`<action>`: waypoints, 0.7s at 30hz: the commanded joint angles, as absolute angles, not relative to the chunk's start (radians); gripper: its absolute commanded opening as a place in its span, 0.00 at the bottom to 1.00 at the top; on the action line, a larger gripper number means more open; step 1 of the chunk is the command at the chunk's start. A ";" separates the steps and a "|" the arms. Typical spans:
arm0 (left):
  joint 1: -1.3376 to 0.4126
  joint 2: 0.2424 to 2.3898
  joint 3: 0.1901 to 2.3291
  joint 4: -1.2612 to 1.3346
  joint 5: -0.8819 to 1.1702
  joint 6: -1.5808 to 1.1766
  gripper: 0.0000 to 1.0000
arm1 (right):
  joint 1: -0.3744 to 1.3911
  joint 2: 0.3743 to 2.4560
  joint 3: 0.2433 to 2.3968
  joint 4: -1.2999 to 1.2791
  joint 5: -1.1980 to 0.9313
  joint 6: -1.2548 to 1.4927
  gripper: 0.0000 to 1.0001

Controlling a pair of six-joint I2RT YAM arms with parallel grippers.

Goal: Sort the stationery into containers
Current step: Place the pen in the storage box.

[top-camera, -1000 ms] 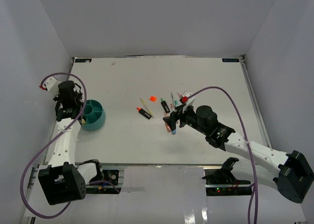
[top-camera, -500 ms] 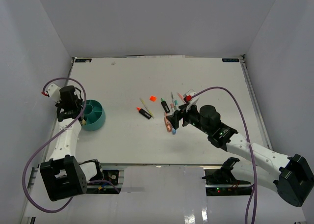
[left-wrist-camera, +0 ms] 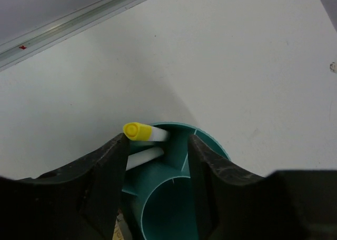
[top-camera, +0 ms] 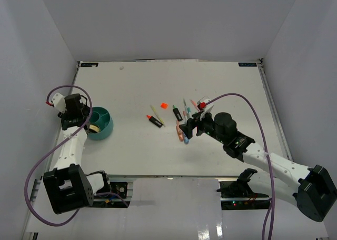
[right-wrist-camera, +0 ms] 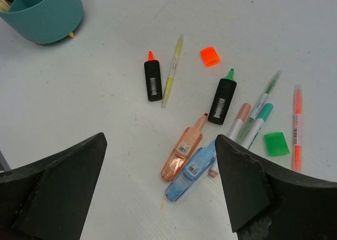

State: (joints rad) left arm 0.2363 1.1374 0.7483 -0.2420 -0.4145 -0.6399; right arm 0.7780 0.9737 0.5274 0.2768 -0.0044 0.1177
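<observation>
A round, smooth teal plastic tub (left-wrist-camera: pixel 169 211) with inner dividers sits under the left jaws, which are half parted and grip nothing. A white, yellow-capped pen (left-wrist-camera: pixel 143 131) leans at its 11 o'clock rim between them. The right jaws gape wide and empty over stubby black markers (right-wrist-camera: pixel 222 98) on the matte white bench (top-camera: pixel 131 87).

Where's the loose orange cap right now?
In the right wrist view, the orange cap lies between the thin yellow pen and the green-tipped black marker, touching neither.
</observation>
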 commanded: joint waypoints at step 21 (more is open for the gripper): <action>0.226 0.997 0.977 -0.560 -0.020 -0.453 0.98 | 0.638 1.264 0.814 -0.050 0.084 0.215 0.94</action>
